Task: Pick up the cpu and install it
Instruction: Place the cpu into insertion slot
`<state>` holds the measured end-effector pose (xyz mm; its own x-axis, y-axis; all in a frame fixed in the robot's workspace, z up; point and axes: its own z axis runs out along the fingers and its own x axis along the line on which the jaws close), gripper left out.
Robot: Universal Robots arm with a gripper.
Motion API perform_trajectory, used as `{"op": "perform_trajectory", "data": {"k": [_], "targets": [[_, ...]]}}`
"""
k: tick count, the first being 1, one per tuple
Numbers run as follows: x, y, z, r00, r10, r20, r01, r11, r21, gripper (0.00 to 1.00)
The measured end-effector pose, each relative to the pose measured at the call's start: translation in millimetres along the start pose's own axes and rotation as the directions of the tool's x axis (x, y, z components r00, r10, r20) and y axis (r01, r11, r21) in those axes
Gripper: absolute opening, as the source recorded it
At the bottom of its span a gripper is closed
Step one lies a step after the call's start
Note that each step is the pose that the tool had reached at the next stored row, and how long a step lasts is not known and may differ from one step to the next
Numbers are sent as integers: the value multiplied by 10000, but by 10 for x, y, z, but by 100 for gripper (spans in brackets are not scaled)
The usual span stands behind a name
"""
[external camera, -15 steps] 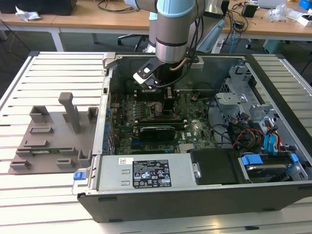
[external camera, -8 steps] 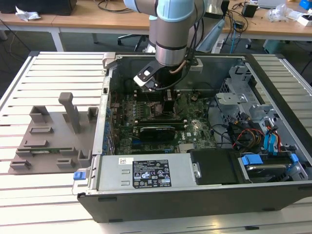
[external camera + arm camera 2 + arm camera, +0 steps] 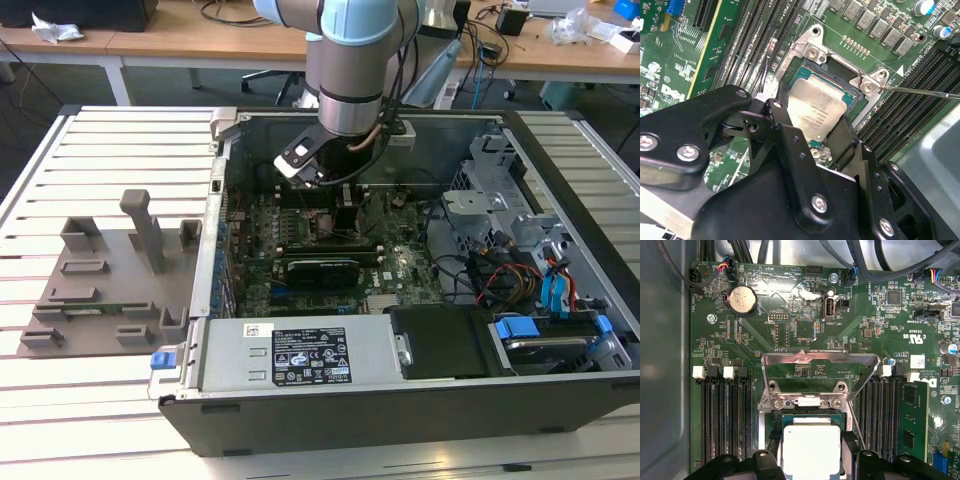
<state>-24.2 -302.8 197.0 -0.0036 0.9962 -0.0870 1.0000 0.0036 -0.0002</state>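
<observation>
A white slatted bench (image 3: 100, 130) spans the exterior view, and on it lies a large open dark-grey metal computer case (image 3: 450, 410), taking up the centre and the exterior view's right. A silver robot arm with pale-blue joint caps (image 3: 350, 60) comes down from the top centre of that frame into the case. On the exterior view's left, apart from the case, a grey plastic holder plate with upright posts (image 3: 100, 270) rests on the slats.

Inside the case a green circuit board (image 3: 865, 350) covers the floor, with long black slots on either side of a dark square socket with silver metal edges (image 3: 812, 50). Its thin metal hold-down frame (image 3: 820, 360) stands swung up and open.

The black end effector (image 3: 812, 120) hangs over that socket. Its fingers (image 3: 846, 142) are drawn in against two opposite edges of the cpu (image 3: 817, 110) – a small flat square chip with a silvery-white top and a thin darker rim – and pinch it between them. In both wrist views the cpu lies level, directly over the socket opening; whether it is fully seated or just above cannot be told.
</observation>
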Motion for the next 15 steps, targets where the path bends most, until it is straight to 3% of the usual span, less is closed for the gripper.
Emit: {"op": "perform_trajectory", "data": {"k": [3, 4, 15], "targets": [[0, 0, 1, 10000, -1, -2, 1, 10000, -1, 55], [1, 0, 2, 10000, -1, -6, 1, 10000, -3, 62], [0, 1, -13, 10000, -2, -5, 2, 10000, -3, 62]]}}
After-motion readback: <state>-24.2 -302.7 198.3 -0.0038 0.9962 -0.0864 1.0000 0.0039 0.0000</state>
